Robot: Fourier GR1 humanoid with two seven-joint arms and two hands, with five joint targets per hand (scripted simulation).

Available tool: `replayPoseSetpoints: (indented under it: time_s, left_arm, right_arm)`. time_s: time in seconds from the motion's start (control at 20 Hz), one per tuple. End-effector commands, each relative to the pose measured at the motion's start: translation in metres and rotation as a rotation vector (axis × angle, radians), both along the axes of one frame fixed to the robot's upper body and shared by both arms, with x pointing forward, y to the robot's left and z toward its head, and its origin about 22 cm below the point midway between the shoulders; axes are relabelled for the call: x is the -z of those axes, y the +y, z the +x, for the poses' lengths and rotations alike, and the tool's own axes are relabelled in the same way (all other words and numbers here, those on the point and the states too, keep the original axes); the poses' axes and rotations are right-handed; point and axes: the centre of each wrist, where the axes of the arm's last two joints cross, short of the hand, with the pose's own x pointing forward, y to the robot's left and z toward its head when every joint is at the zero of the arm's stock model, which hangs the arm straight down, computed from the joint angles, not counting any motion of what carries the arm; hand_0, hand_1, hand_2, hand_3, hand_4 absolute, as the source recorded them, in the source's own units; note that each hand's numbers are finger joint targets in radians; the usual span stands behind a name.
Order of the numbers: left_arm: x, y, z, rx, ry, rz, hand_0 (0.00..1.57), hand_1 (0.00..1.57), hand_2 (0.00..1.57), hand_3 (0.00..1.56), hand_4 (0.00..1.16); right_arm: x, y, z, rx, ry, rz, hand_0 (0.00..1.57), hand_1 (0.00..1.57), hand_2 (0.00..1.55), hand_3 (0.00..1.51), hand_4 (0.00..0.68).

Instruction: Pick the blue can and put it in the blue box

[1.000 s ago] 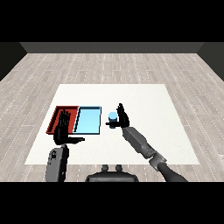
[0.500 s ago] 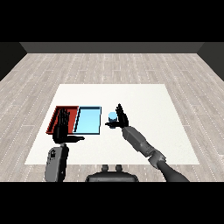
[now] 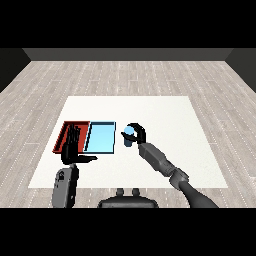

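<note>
Right hand curled round the can, just right of the blue tray, so grasp looks done, lift and placing left; left hand flat-fingered over the red tray.

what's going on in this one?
The right hand has its fingers curled round the blue can, which stands on the white table just right of the light blue tray. The can is not in that tray yet. The left hand is raised with fingers straight in front of the red tray, holding nothing.
</note>
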Motion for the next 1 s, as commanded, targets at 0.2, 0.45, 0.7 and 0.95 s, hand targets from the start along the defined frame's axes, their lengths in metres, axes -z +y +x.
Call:
replayPoseSetpoints:
  time_s: [0.2, 0.45, 0.7, 0.95]
  left_arm:
    - [0.007, 0.005, 0.0, 0.005, 0.014, 0.004, 0.0, 0.0, 0.0, 0.0, 0.0]
    - [0.007, -0.005, -0.001, 0.051, 0.043, 0.045, 0.0, 0.0, 0.0, 0.0, 0.0]
    - [0.0, -0.035, 0.012, 0.13, 0.069, 0.043, 0.0, 0.0, 0.0, 0.0, 0.0]
    - [0.017, -0.065, 0.011, 0.153, 0.123, 0.076, 0.0, 0.0, 0.0, 0.0, 0.0]
  right_arm:
    - [-0.006, 0.004, 0.005, 0.031, 0.003, -0.071, 1.5, 1.5, 1.47, 1.43, 0.63]
    - [-0.03, 0.013, 0.019, 0.025, -0.065, -0.129, 1.42, 1.42, 1.45, 1.4, 0.624]
    - [-0.076, 0.001, 0.042, 0.009, -0.16, -0.191, 1.43, 1.43, 1.45, 1.4, 0.623]
    - [-0.092, 0.016, 0.035, -0.011, -0.247, -0.226, 1.43, 1.43, 1.45, 1.4, 0.617]
